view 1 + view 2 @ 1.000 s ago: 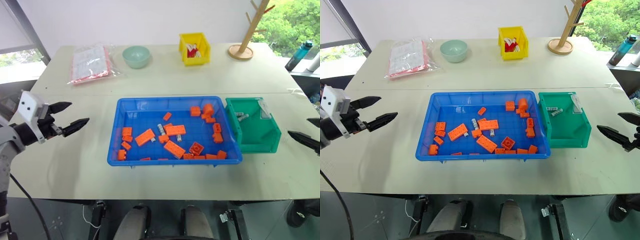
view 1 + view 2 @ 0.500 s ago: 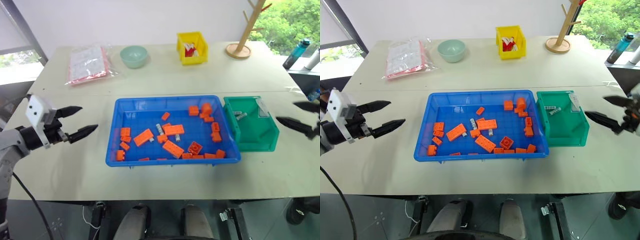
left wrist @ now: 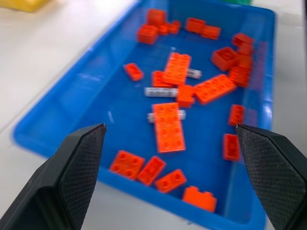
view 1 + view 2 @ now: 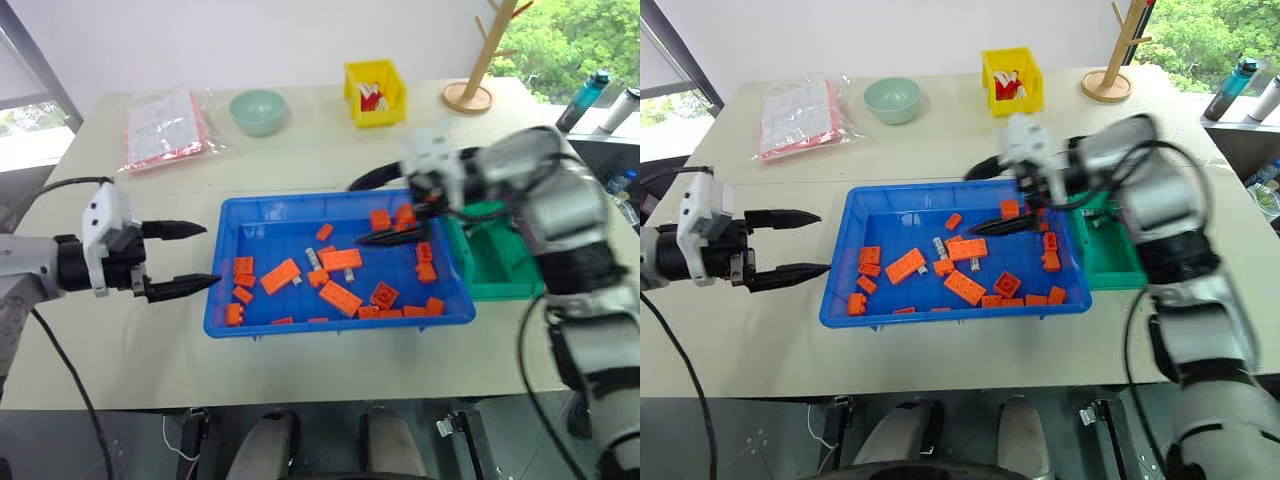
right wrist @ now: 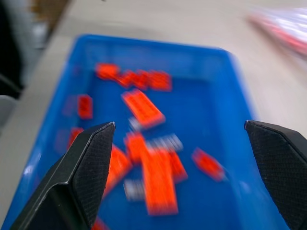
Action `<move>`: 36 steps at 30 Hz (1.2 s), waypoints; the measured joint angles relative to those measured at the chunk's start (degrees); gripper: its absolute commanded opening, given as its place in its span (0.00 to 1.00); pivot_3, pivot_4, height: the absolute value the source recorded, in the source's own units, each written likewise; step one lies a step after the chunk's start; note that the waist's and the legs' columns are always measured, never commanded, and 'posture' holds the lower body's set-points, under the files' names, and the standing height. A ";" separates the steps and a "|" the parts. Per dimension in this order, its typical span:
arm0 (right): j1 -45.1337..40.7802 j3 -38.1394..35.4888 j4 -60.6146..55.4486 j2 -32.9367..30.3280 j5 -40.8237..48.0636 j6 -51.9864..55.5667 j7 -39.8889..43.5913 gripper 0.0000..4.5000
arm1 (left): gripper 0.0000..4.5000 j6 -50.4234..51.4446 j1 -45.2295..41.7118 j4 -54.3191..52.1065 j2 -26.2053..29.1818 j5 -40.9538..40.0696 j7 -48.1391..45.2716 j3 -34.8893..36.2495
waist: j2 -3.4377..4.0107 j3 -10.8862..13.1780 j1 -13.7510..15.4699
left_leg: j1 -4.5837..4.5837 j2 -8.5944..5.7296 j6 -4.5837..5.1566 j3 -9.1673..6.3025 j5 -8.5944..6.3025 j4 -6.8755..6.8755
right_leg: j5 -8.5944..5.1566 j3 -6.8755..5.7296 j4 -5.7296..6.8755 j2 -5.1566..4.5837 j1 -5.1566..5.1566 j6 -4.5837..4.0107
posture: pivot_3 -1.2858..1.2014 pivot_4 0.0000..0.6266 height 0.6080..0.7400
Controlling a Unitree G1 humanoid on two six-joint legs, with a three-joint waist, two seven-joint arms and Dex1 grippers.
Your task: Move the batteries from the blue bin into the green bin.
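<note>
A: From the head, what shows?
B: The right tool [image 4: 385, 210] hangs spread and empty over the blue bin [image 4: 225, 255]; the green bin [image 4: 500, 280] sits touching its right side.

A: And from the wrists?
B: The left tool [image 3: 170, 163], released, faces batteries [image 3: 160, 91] lying among orange bricks [image 3: 168, 127].

The table [image 4: 330, 160] bears blue bin [image 4: 232, 318], green bin [image 4: 500, 280], bowl [image 4: 257, 111], yellow bin [image 4: 375, 93]
</note>
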 measured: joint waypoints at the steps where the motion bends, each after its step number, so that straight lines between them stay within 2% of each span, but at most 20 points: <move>1: -0.71 1.54 2.07 2.31 -1.19 -0.90 -0.02 0.99 | 1.00 0.06 0.51 -0.13 0.01 0.02 -0.38 -0.06 | -0.01 0.00 -0.03 | 0.00 -0.04 0.00 -0.02 0.00 0.02 | 0.00 0.00 0.00 -0.01 0.01 0.00 | 0.52 0.24 0.84; 7: -6.45 8.16 17.93 14.40 -9.88 -10.61 -1.25 0.99 | 1.00 0.00 4.05 -2.18 0.89 0.41 -1.55 0.42 | -0.01 0.01 -0.73 | -0.01 -0.06 -0.01 -0.14 0.01 0.04 | 0.00 -0.02 0.03 0.03 -0.01 -0.01 | 0.52 0.24 0.84; 12: -9.14 10.53 29.58 20.93 -15.80 -18.84 -2.19 0.99 | 1.00 0.40 5.94 -4.53 0.92 0.09 -1.03 2.35 | -0.01 0.01 -1.01 | 0.00 -0.04 -0.03 -0.17 0.02 0.02 | 0.00 -0.03 0.06 0.06 -0.06 -0.01 | 0.52 0.24 0.84; 17: -9.19 12.21 38.13 24.80 -20.34 -26.08 -2.41 0.99 | 1.00 1.49 7.33 -6.56 0.91 -0.24 0.57 4.18 | 0.00 0.01 -1.01 | 0.00 -0.06 -0.04 -0.21 0.02 0.03 | 0.00 -0.03 0.06 0.08 -0.04 -0.01 | 0.52 0.24 0.84; 23: -9.18 12.49 43.07 27.30 -23.60 -31.24 -3.58 0.99 | 1.00 1.82 7.72 -7.61 0.90 -1.12 1.89 4.59 | 0.00 0.02 -1.26 | 0.01 -0.06 -0.05 -0.23 0.03 0.02 | 0.00 -0.03 0.07 0.09 -0.05 -0.01 | 0.52 0.24 0.84; 26: -9.18 11.99 44.89 28.82 -24.26 -32.00 -4.71 0.81 | 1.00 2.34 7.73 -8.10 0.84 -1.41 2.87 5.06 | 0.01 0.02 -1.56 | 0.01 -0.05 -0.06 -0.25 0.03 0.00 | 0.00 -0.03 0.08 0.11 -0.05 -0.01 | 0.52 0.24 0.84; 29: -9.18 11.37 45.09 29.69 -24.22 -32.23 -4.65 0.53 | 1.00 2.58 7.64 -8.14 0.82 -1.41 3.30 5.05 | 0.01 0.02 -2.06 | 0.01 -0.06 -0.07 -0.34 0.04 -0.01 | 0.00 -0.03 0.11 0.12 -0.03 -0.01 | 0.52 0.24 0.84; 36: -9.35 7.76 44.40 31.34 -23.50 -30.29 -4.82 0.53 | 1.00 2.51 5.59 -7.54 0.62 -1.31 3.45 4.37 | 0.01 0.02 -2.66 | 0.02 -0.04 -0.10 -0.36 0.05 -0.01 | 0.00 -0.03 0.14 0.14 -0.08 -0.01 | 0.52 0.24 0.84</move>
